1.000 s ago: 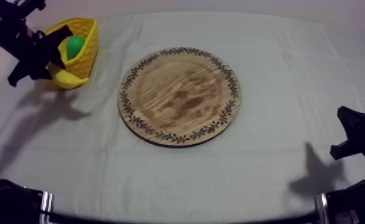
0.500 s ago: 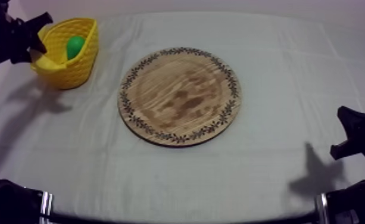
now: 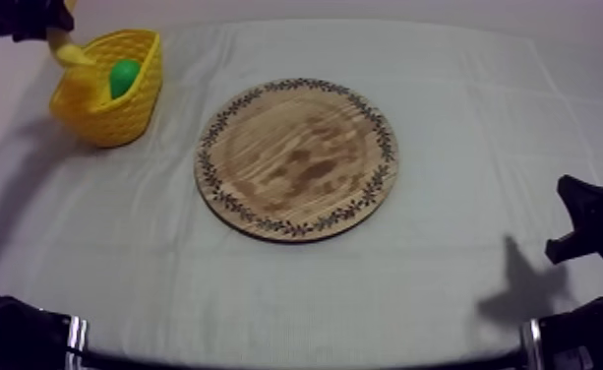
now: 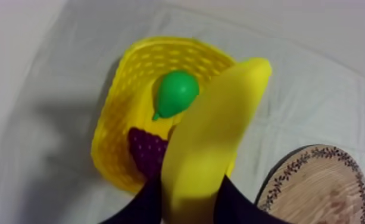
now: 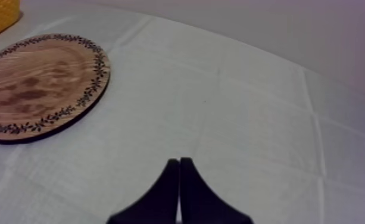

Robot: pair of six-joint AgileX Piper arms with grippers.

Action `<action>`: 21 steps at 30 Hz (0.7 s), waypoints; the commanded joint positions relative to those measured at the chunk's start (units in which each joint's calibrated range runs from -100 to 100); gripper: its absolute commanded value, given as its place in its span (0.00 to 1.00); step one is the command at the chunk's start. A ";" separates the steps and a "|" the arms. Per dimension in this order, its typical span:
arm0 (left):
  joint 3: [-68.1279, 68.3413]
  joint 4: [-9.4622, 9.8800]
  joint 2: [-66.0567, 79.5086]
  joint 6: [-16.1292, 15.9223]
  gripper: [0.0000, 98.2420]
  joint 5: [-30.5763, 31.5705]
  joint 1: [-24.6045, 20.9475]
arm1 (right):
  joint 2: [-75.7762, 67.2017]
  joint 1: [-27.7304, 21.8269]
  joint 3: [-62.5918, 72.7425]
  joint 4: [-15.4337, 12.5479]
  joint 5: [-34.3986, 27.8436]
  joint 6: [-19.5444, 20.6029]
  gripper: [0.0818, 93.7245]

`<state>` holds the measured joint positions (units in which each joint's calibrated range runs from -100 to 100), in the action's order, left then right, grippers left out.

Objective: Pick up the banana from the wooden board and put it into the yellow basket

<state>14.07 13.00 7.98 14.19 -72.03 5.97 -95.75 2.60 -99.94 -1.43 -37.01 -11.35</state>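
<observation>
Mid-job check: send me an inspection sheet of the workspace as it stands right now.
Surface: grey-white cloth, lightly creased.
Job's things: banana held over the yellow basket, not yet released; wooden board at the table's centre.
Clutter: pear and grapes lying in the basket.
Grippers: left gripper shut on the banana; right gripper shut on nothing, low at its own side.
Cables: nothing seen.
Surroundings: nothing seen.

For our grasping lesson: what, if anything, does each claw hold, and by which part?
The left claw grips the banana at one end, over the yellow basket. The right claw holds nothing.
</observation>
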 commanded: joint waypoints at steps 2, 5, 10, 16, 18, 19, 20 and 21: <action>-3.02 -0.03 -2.06 -4.02 0.11 1.43 -0.08 | 0.00 0.00 0.05 -0.01 0.00 -0.01 0.00; -4.10 0.14 -4.45 -5.75 0.10 2.73 -0.12 | 0.00 0.00 0.05 -0.01 0.00 -0.01 0.00; -4.34 0.94 -9.10 -6.18 0.10 4.51 -0.22 | 0.00 0.00 0.05 -0.01 0.00 -0.01 0.00; -4.01 1.98 -13.90 -6.08 0.09 8.77 -1.23 | 0.00 0.00 0.05 -0.01 0.00 -0.01 0.00; -4.02 2.62 -15.21 -6.02 0.08 10.85 -1.53 | 0.00 0.00 0.05 -0.01 0.00 -0.01 0.00; -4.02 2.97 -15.85 -6.02 0.08 11.87 -1.66 | 0.00 0.00 0.05 -0.01 0.00 -0.01 0.00; -4.02 3.27 -16.45 -6.07 0.08 12.86 -1.79 | 0.00 0.00 0.05 -0.01 0.00 -0.01 0.00; -4.02 3.57 -17.02 -6.11 0.07 13.84 -1.90 | 0.00 0.00 0.05 -0.01 0.00 -0.01 0.00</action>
<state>10.05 16.35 -8.39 8.13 -59.51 4.12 -95.75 2.60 -99.94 -1.43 -37.01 -11.21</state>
